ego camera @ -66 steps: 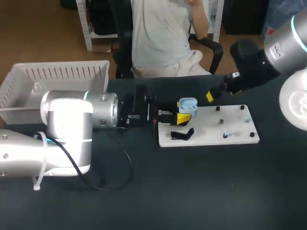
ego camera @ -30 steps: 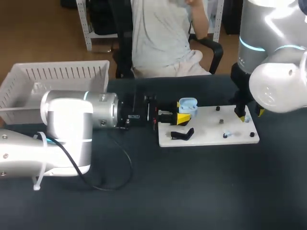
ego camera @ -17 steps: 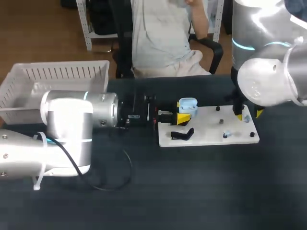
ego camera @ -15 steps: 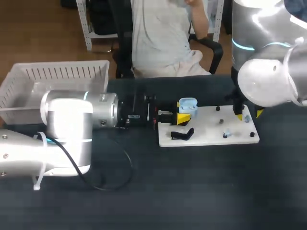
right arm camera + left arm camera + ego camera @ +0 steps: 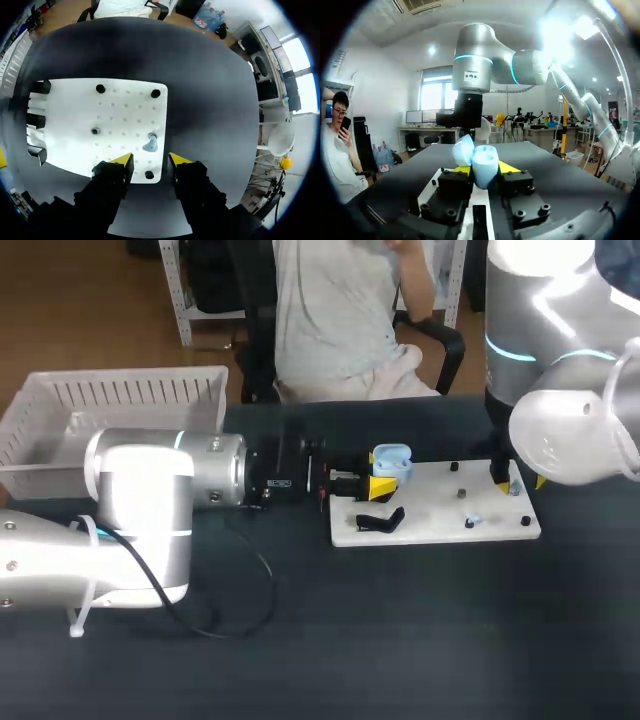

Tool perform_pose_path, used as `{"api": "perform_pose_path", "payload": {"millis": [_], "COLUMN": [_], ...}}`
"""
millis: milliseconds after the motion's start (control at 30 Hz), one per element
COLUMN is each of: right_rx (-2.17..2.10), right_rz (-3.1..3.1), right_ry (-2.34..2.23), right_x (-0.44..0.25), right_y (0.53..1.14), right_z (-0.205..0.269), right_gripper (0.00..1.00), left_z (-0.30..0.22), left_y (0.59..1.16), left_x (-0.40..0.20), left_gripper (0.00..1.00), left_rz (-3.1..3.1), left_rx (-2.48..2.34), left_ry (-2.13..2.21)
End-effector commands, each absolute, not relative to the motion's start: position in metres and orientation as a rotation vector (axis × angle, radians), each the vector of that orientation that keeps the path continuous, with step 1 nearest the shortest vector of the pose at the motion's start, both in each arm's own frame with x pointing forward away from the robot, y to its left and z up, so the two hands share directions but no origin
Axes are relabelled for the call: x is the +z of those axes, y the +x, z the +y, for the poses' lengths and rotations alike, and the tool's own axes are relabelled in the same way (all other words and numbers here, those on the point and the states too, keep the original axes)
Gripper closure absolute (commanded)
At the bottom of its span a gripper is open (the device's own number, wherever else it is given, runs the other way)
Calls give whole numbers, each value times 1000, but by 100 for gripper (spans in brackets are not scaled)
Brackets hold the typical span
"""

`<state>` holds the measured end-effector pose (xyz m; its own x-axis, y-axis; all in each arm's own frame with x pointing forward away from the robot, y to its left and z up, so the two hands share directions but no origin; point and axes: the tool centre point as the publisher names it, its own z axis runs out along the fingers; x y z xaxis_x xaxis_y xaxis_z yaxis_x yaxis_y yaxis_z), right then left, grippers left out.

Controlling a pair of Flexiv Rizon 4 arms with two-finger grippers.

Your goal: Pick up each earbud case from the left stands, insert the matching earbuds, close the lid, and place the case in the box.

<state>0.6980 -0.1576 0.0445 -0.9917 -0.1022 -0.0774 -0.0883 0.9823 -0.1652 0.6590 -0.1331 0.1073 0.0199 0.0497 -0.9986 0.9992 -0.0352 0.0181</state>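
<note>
earbud pick-up over the white board, case held ready

nearest, on the dark tabletop (image 5: 400,620): white board (image 5: 430,510), with a black stand (image 5: 380,522) at its near left corner and small black pegs across its face. just beyond the stand: pale blue earbud case (image 5: 479,159), lid up, in the air at the board's left edge, clamped side to side between the fingers of the left gripper (image 5: 484,169). farther right, over the board's right end: right gripper (image 5: 150,160), pointing down, fingers apart, with a pale blue earbud (image 5: 150,145) on the board just ahead of the gap and not touched. farthest, at the tabletop's far left: white slatted box (image 5: 130,390), well apart from the case.

step in hand, as judged: taking the earbud for insertion. for a clean pick: centre the gap over the earbud first; come down straight, clear of the black peg (image 5: 149,174) close beside it; close slowly and lightly on two opposite sides, small and smooth as it looks, and so likely to squirt out under an off-centre squeeze; lift straight up before any travel toward the case. meanwhile, keep the left grip steady, the open cavity facing up and the lid clear of the approach.
</note>
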Motion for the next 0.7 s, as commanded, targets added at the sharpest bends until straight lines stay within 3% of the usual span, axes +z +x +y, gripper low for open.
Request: {"api": "perform_pose_path", "payload": {"millis": [33,700], "right_rx": [-250,-298], "right_rz": [3026,3022], "right_ry": [-148,-163], "right_x": [42,34], "right_y": [696,707], "right_z": [-157,-156], "right_gripper": [58,66], "left_z": [-134,-134], "left_y": [659,659], "left_x": [108,108], "left_gripper": [100,100], "left_rz": [1217,1217], "left_rx": [-1195,-1195], "left_ry": [1282,1282]}}
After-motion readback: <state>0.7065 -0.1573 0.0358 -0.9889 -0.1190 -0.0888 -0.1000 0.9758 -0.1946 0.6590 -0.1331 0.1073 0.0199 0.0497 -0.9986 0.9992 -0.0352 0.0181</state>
